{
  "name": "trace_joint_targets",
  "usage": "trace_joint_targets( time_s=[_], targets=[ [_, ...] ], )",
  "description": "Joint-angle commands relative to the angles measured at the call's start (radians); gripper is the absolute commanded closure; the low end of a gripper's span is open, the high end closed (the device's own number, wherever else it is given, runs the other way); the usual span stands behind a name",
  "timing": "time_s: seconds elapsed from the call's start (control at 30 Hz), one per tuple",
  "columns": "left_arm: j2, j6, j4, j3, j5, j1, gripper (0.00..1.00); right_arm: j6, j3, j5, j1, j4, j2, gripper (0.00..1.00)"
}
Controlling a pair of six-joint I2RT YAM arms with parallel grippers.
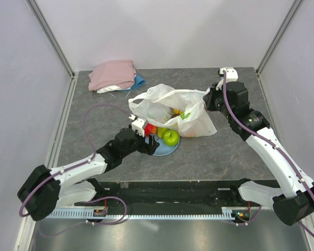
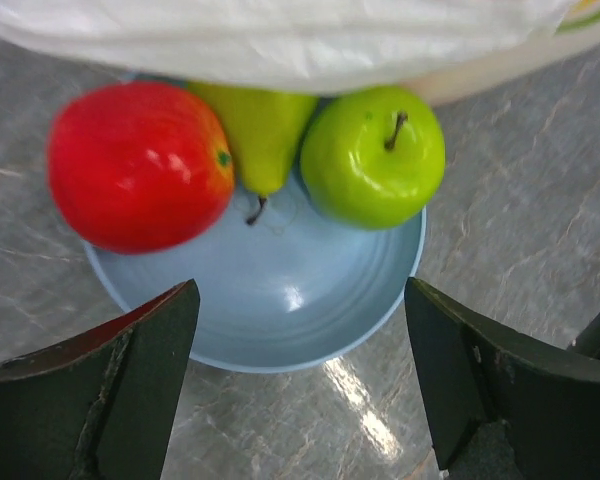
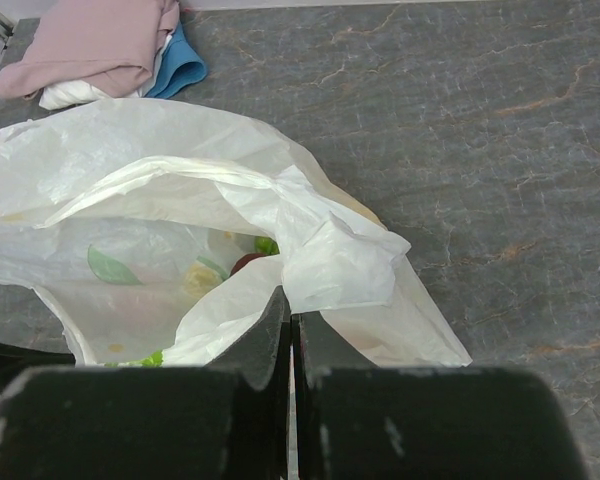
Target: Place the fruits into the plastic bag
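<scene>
The white plastic bag point(image 1: 170, 107) lies mid-table with its mouth held open; inside it show a dark brown-red fruit point(image 3: 246, 263) and bits of green. My right gripper point(image 3: 290, 305) is shut on the bag's edge point(image 3: 330, 255) and holds it up; it sits at the bag's right side point(image 1: 208, 98). On the light-blue plate point(image 2: 270, 310) lie a red apple point(image 2: 135, 165), a yellow-green pear point(image 2: 263, 135) and a green apple point(image 2: 373, 155), partly under the bag. My left gripper point(image 2: 300, 360) is open and empty, over the plate's left edge in the top view point(image 1: 145, 137).
A folded pink cloth point(image 1: 112, 74) over white and blue cloth lies at the back left. Grey walls enclose the table on three sides. The bag overhangs the plate's far side.
</scene>
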Motion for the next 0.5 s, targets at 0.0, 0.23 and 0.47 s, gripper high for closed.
trace_joint_targets(
  time_s=[0.0,0.23,0.47],
  targets=[
    [0.107,-0.034,0.066,0.096,-0.039,-0.083,0.11,0.014,0.003,-0.008,-0.006,0.012,-0.015,1.0],
    [0.259,-0.018,0.106,0.206,-0.064,-0.123,0.11,0.013,0.004,-0.002,-0.003,0.009,-0.023,1.0],
    [0.397,0.041,0.119,0.283,-0.119,-0.136,0.11,0.006,0.004,0.001,-0.004,0.011,-0.023,1.0]
  ],
)
